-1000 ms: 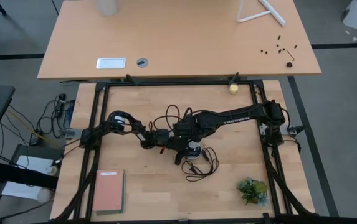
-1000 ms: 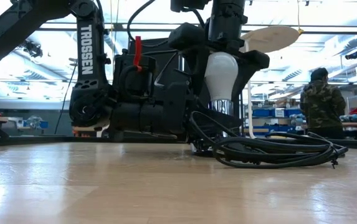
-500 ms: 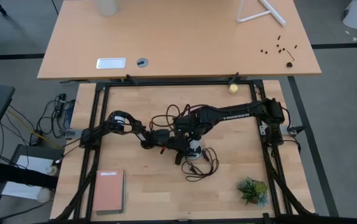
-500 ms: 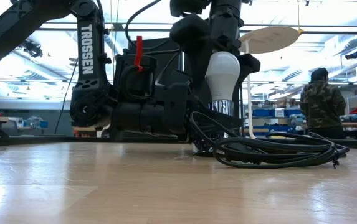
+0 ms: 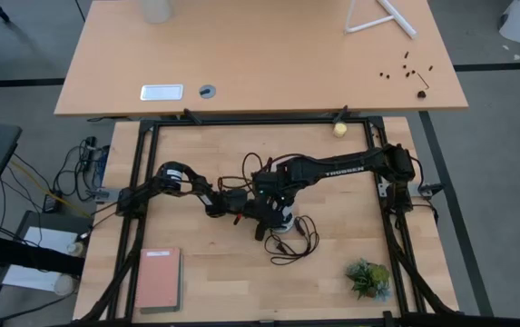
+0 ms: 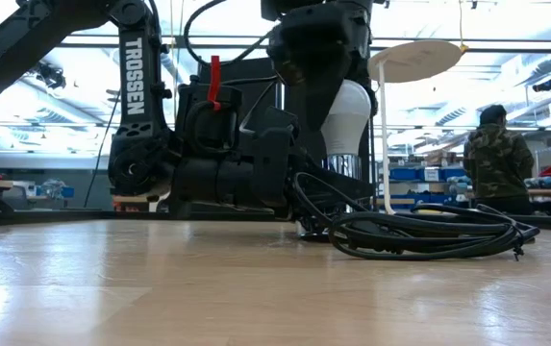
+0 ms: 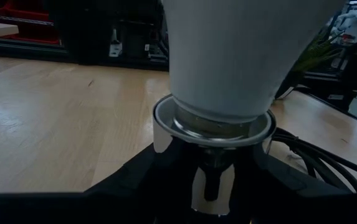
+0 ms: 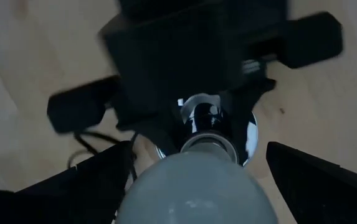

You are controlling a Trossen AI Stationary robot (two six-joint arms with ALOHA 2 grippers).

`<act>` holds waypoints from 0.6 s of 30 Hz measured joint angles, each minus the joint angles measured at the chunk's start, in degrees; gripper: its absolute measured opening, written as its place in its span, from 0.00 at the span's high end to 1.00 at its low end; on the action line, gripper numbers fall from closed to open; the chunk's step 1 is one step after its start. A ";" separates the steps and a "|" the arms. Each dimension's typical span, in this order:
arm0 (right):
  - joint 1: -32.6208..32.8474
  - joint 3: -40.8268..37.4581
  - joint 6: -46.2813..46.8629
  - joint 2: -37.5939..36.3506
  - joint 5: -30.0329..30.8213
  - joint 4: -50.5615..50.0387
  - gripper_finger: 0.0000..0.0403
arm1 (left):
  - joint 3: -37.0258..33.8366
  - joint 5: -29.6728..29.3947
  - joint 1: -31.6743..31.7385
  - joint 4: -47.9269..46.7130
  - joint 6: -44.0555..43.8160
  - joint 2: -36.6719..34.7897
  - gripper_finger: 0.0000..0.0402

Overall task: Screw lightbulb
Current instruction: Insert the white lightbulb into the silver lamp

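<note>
The white lightbulb [image 6: 349,120] stands upright with its narrow base in the round silver socket [image 7: 212,127] near the table's middle. My left gripper [image 7: 212,180] lies level at table height, reaching in from the table's left, shut on the socket's dark lower part. My right gripper [image 8: 200,155] comes down from above over the bulb [image 8: 194,196], its fingers spread wide on either side of the bulb's round body. In the low view one finger stands in front of the bulb and hides its left half. The socket's black cord [image 6: 419,235] lies coiled beside it. My left gripper pinches the socket's dark base [image 7: 210,163], below the silver rim, between its two fingers, level, from the table's left. The socket stands upright on the table. My right gripper has the bulb's wide round body [image 8: 166,186] between its two open fingers [image 8: 97,180], not gripped, from above and pointing down. The bulb stays upright in the socket.
A yellowish ball [image 5: 339,129] lies at the far edge of the frame, a pink book [image 5: 158,279] at the near left, a small plant [image 5: 368,277] at the near right. The cord loops [image 5: 291,241] lie just near of the socket. A person [image 6: 494,159] stands in the room behind.
My right gripper has rolled about the upright bulb while staying over it. In the low view its fingers, first flanking the bulb on both sides, have swung round, and one now stands in front of it. The bulb and socket have stayed upright in place.
</note>
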 joint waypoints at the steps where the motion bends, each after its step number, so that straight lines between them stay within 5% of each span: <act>1: 0.22 0.00 -2.00 0.00 0.00 0.00 0.06 | 0.00 -0.01 0.00 -0.04 0.00 0.00 0.53; 18: 4.89 0.00 -53.18 -0.09 4.63 -0.10 0.06 | -0.02 0.01 0.00 -0.11 -0.01 0.00 0.53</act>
